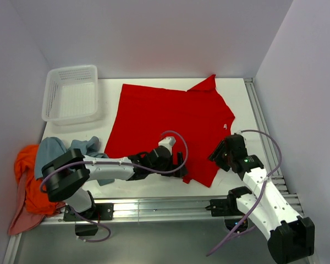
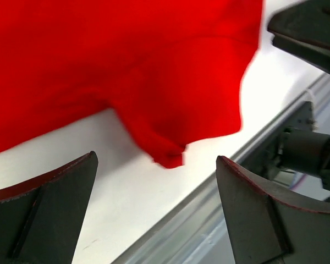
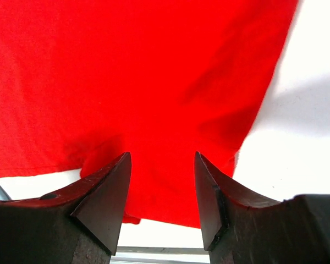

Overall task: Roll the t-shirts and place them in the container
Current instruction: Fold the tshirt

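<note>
Three cameras, one shared sleeve
We look down from above and behind on the whole white table (image 1: 239, 107); our two wrist views sit close over the bright red cloth t-shirt (image 1: 165, 113), sharing its near edge.

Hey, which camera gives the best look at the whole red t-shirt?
The top external view: the red t-shirt lies spread out, nearly its whole outline visible. The left wrist view shows only a rumpled near corner; the right wrist view only cloth around the near sleeve.
</note>
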Motion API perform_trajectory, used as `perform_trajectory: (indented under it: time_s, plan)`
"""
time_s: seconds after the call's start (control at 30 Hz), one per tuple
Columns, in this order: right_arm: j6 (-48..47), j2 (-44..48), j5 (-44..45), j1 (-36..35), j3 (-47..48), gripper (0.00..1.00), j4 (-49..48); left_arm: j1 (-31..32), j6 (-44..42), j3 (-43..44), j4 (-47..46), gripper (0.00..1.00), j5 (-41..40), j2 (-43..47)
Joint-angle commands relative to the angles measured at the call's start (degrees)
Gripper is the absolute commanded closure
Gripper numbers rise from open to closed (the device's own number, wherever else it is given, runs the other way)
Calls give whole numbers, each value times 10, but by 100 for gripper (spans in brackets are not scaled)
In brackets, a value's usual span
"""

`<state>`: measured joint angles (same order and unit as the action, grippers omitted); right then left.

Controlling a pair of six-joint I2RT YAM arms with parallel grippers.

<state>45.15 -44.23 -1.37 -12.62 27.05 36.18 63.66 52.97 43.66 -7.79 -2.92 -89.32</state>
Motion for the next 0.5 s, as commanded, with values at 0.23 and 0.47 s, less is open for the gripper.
perform_trajectory:
  time_s: [0.23, 0.47]
  plan:
    - [0, 14, 0, -4, 19, 44, -9, 18, 34, 45, -106, 21, 25, -72]
    - [1, 18, 0, -5, 14, 44, -12, 39, 47, 66, -96, 47, 33, -106]
